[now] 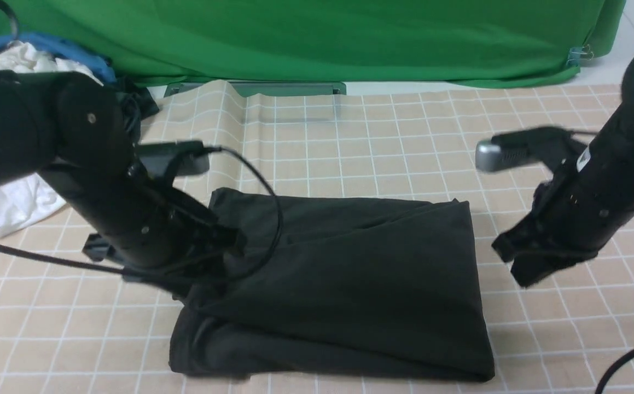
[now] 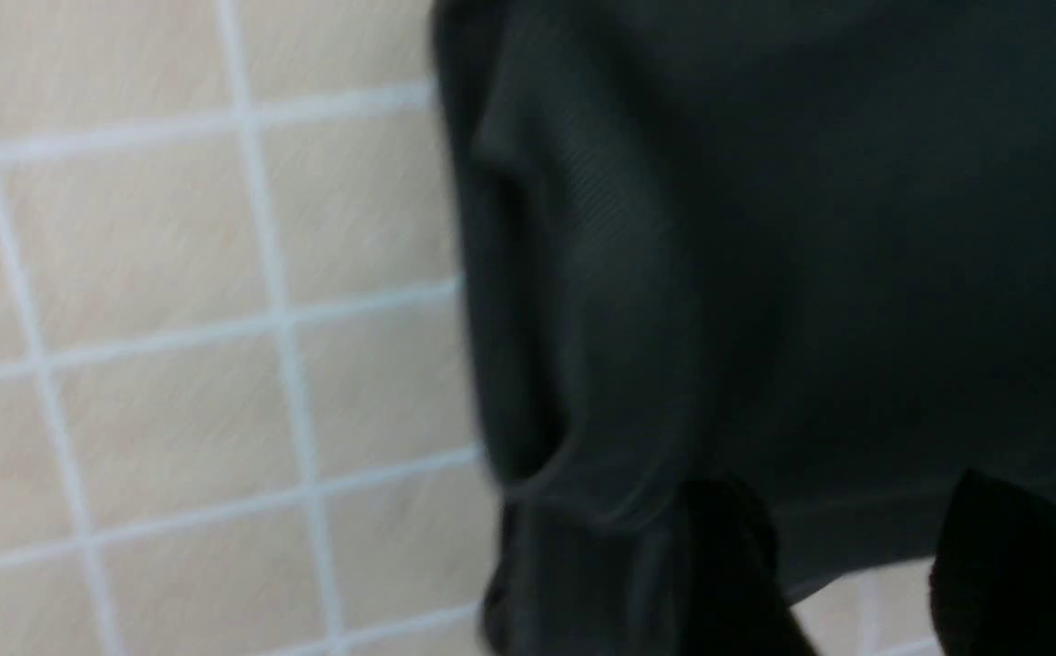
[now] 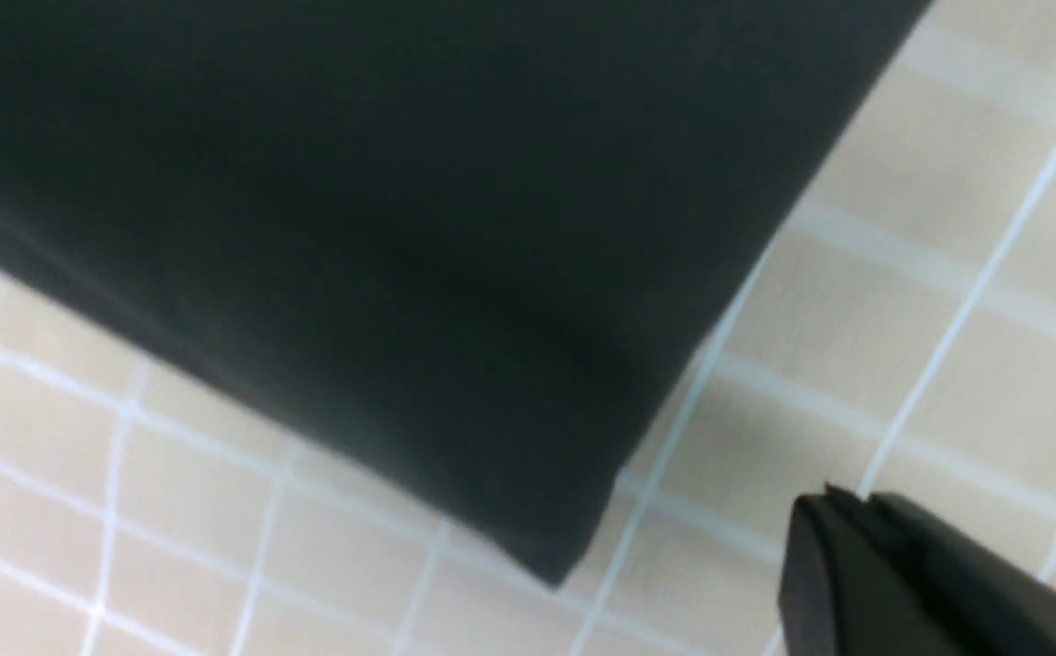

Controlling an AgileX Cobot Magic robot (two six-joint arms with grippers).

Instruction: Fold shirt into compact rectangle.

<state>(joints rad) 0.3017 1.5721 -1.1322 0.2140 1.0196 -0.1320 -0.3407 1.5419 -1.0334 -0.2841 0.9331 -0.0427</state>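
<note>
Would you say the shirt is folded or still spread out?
Folded: the shirt lies as a layered rectangle, doubled edges showing along its near side.

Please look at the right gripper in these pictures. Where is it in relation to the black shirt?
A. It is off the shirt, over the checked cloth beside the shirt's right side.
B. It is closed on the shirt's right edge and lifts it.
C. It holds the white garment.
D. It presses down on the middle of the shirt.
A: in the front view the right gripper hangs clear of the shirt, above the checked cloth, with nothing in it.
</note>
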